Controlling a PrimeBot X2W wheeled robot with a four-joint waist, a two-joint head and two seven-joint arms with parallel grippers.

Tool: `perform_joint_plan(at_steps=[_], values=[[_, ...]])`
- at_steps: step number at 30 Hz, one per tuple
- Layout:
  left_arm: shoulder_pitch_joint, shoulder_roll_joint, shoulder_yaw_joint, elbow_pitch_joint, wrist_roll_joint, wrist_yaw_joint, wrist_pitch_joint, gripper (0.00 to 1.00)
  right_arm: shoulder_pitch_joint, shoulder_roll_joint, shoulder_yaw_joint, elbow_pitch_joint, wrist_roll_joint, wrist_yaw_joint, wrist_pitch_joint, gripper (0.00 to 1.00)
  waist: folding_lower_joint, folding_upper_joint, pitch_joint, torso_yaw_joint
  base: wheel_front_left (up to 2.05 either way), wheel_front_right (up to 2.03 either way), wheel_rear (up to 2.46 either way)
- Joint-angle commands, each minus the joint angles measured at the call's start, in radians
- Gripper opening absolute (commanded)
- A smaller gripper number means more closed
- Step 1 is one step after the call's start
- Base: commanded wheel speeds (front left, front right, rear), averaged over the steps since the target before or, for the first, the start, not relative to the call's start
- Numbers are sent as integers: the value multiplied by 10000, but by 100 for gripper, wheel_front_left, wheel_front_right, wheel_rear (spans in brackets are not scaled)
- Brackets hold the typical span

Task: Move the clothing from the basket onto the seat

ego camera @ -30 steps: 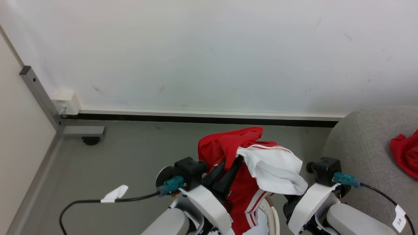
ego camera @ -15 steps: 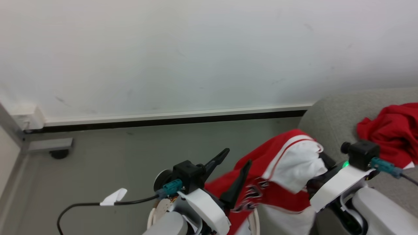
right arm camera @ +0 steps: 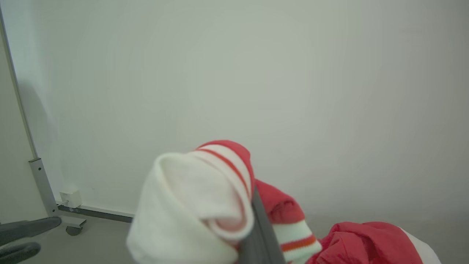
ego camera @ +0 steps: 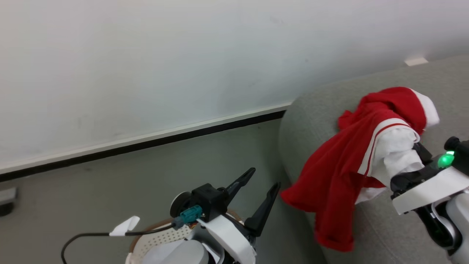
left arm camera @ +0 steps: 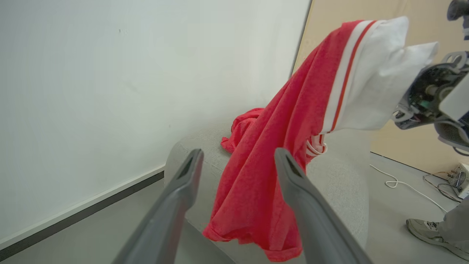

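A red garment with a white panel and thin stripes (ego camera: 335,172) hangs from my right gripper (ego camera: 410,161), which is shut on it; the white fabric covers the fingers. It dangles over the near edge of the grey seat (ego camera: 311,106). A second red garment (ego camera: 394,101) lies bunched on the seat behind it. In the right wrist view the fabric (right arm camera: 205,198) wraps one dark finger (right arm camera: 261,231). My left gripper (ego camera: 263,178) stands open and empty above the cream basket (ego camera: 157,238), left of the hanging garment (left arm camera: 289,121).
A white wall with a dark baseboard (ego camera: 146,143) runs behind the grey floor. A black cable with a white tag (ego camera: 126,225) trails from my left wrist. A person's shoe (left arm camera: 427,231) and a white cord (left arm camera: 395,181) lie on the floor beyond the seat.
The camera has swung right. My left gripper let go of the garment and opened. My right gripper carried the garment from above the basket over to the seat's edge.
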State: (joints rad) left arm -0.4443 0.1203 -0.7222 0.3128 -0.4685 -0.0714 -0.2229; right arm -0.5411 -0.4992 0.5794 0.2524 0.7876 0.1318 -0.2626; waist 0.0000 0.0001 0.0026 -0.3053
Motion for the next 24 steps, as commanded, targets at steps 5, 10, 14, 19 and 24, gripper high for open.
perform_joint_plan(at_steps=[5, 10, 14, 19, 24], values=[[-126, 91, -3, 106, 114, -66, -215, 100, 581, -284, -501, -510, -306, -23, -31, 0, 0, -1, 198, -1010, 0, 0, 0], [-189, 100, -35, 183, 223, -76, -287, 100, 1035, -197, -768, -827, -395, -23, -31, 0, 0, -1, 273, -1432, 0, 0, 0], [-219, 107, -45, 246, 335, -35, -334, 100, 1387, -30, -906, -989, -460, -23, -31, 0, 0, -1, 332, -1778, 0, 0, 0], [-221, 42, -102, 339, 431, -17, -376, 100, 1576, 154, -908, -1093, -508, -23, -31, 0, 0, -1, 373, -1995, 0, 0, 0], [-230, 1, -128, 397, 437, -39, -400, 100, 1530, 205, -901, -1065, -558, -23, -31, 0, 0, -1, 394, -2032, 0, 0, 0]])
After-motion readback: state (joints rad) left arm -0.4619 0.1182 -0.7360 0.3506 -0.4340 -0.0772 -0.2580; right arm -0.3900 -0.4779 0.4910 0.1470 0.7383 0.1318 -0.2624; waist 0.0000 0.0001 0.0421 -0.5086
